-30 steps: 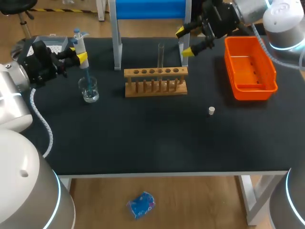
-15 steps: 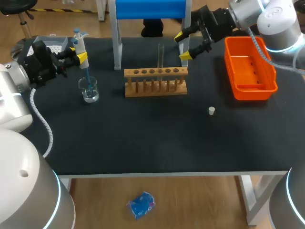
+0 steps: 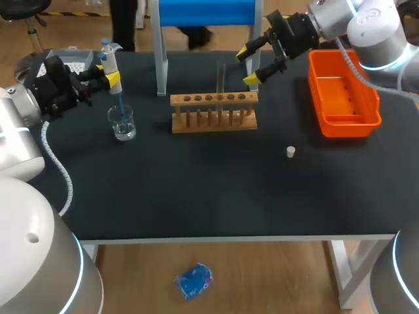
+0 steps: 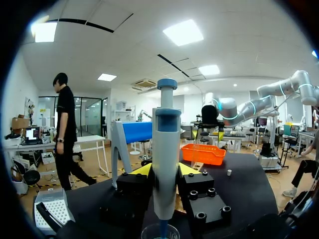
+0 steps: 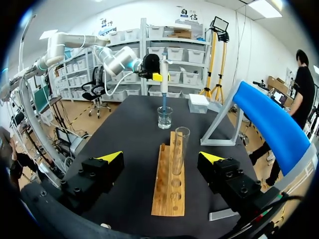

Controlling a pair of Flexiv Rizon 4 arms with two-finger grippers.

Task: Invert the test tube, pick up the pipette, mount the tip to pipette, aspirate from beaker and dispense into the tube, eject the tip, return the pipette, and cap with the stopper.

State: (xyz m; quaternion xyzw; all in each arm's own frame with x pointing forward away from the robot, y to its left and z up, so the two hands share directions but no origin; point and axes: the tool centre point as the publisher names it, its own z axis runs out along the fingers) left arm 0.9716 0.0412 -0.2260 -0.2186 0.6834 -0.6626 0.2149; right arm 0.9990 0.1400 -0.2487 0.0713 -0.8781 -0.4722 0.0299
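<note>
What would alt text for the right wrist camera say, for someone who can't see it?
An open pincer with yellow tips faces a clear glass tube standing upright in a wooden rack on a black table, not touching it. Farther off, the other arm's pincer holds a pipette upright with its tip in a small beaker.

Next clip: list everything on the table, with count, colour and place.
pipette: 1, white and blue, tip in the beaker
beaker: 1, clear, left side
rack: 1, wooden, middle back
test tube: 1, clear, upright in the rack
bin: 1, orange, right side
stopper: 1, white, near the bin
tip box: 1, grey, far left corner
stand: 1, blue top, back edge
left gripper: 1, yellow-tipped, shut on the pipette
right gripper: 1, yellow-tipped, open, near the test tube
</note>
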